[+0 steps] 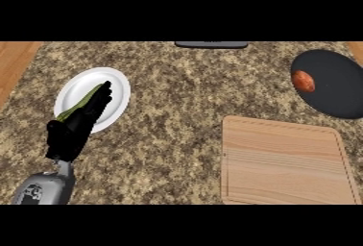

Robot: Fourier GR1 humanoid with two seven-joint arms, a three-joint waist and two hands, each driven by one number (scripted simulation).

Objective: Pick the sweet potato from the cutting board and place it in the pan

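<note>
The orange-brown sweet potato [303, 81] lies inside the black round pan [333, 86] at the far right, near the pan's left rim. The wooden cutting board [284, 161] sits at the lower right with nothing on it. My left hand [79, 122] is at the left, fingers straight and pointing up over a white plate [117, 91]. No right hand shows anywhere in the view.
A green vegetable [89, 98] lies on the white plate, mostly hidden by my left hand. A dark grey object [211, 44] sits at the counter's far edge. Wood surfaces [14, 62] border the speckled stone counter at the left and top right.
</note>
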